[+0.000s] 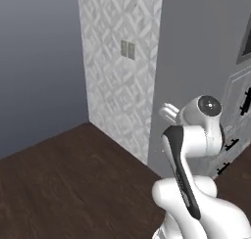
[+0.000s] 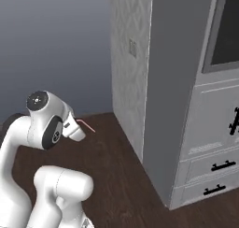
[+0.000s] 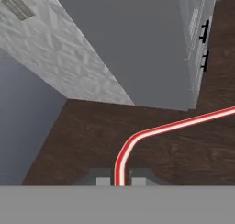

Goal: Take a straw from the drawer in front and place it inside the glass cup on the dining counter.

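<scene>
Your gripper point(image 3: 120, 181) is clamped on the straw point(image 3: 151, 131): in the hand view the two dark fingertips point(image 3: 103, 181) sit tight on either side of its lower end, with the straw rising straight between them. Just above the grip it curves hard at the bend and runs off toward the right edge of that view, red with a pale stripe down the middle.

From the right base view you can see the same straw point(image 2: 87, 125) as a thin pink-red line poking out past the hand point(image 2: 73, 129), held in the air over the dark wood floor point(image 2: 121, 175). The hand sits just beside the arm's upper joint, well apart from the cabinets.

In the left base view the hand point(image 1: 169, 111) is mostly hidden behind the arm's joint, so you probably can't read the straw there.

Beyond the straw, the hand view looks along the floor to a tall grey cabinet side point(image 3: 137, 44), with a white patterned wall point(image 3: 59, 58) to its left. Grey drawers with short black bar handles point(image 2: 223, 166) stack at the lower right of the right base view; a dark oven window point(image 2: 226, 31) sits above them.
</scene>
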Tool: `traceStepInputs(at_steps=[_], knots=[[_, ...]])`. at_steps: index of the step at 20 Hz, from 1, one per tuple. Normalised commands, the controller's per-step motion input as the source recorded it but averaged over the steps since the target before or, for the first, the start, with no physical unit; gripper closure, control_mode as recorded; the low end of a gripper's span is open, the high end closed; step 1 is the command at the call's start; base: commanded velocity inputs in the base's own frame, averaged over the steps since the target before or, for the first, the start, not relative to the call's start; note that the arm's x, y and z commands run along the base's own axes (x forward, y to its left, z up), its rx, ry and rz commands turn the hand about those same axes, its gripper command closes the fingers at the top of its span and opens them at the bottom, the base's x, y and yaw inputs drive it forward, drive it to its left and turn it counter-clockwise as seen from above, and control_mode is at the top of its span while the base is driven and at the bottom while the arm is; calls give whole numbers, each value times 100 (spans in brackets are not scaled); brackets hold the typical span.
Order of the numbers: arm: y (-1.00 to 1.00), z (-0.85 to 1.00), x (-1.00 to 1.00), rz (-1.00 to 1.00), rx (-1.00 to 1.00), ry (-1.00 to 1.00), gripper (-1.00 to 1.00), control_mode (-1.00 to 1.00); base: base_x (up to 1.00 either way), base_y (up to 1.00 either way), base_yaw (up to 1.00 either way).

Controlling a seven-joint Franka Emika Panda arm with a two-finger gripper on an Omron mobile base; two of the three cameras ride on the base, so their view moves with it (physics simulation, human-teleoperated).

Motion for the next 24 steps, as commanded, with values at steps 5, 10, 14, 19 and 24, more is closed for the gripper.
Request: traceStepInputs(at_steps=[5, 10, 14, 19, 24], knots=[[0, 0, 0, 0, 0, 0, 100, 100, 50, 70, 59], [0, 0, 0, 0, 0, 0, 100, 100, 100, 10, 43], [0, 0, 0, 0, 0, 0, 100, 100, 100, 0, 37], [0, 0, 0, 0, 0, 0, 100, 100, 100, 0, 53], [0, 0, 0, 0, 0, 0, 100, 100, 100, -33, 51]])
